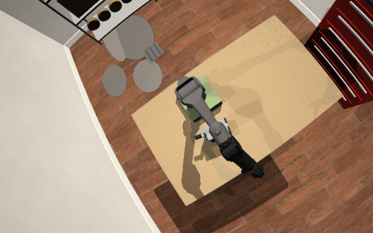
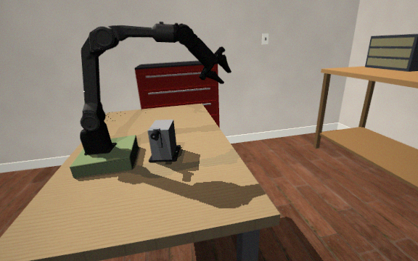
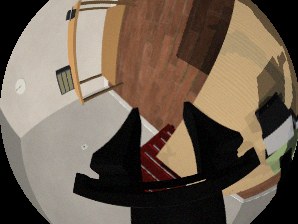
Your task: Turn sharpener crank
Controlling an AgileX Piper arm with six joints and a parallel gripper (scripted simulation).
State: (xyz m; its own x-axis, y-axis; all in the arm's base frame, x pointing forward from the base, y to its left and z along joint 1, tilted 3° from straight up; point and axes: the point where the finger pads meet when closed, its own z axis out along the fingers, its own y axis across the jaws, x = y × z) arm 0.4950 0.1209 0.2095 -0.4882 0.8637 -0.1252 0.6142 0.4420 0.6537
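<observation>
Hidden: in the top view the arm (image 1: 206,110) covers most of the sharpener (image 1: 210,132).
Sharpener: frame centre in the exterior view, beside the green base (image 2: 122,159); crank (image 2: 155,135) faces the camera.
Gripper (image 2: 218,67): parted, grasping nothing, high above the table (image 2: 180,203).
Behind: red drawer cabinet (image 2: 173,87).

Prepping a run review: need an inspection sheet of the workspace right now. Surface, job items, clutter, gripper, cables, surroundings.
Surface: wooden table, arm's shadow across it.
Job's things: grey sharpener upright beside the green base block; its dark crank sits on the face towards the exterior camera, untouched.
Clutter: nothing seen on the table besides the above.
Gripper: gripper open, holding nothing, high above the table's right edge, well away from the crank.
Cables: nothing seen.
Surroundings: red drawer cabinet behind the table, wooden shelf bench at right with a drawer box, stove in the top view, plank floor.
</observation>
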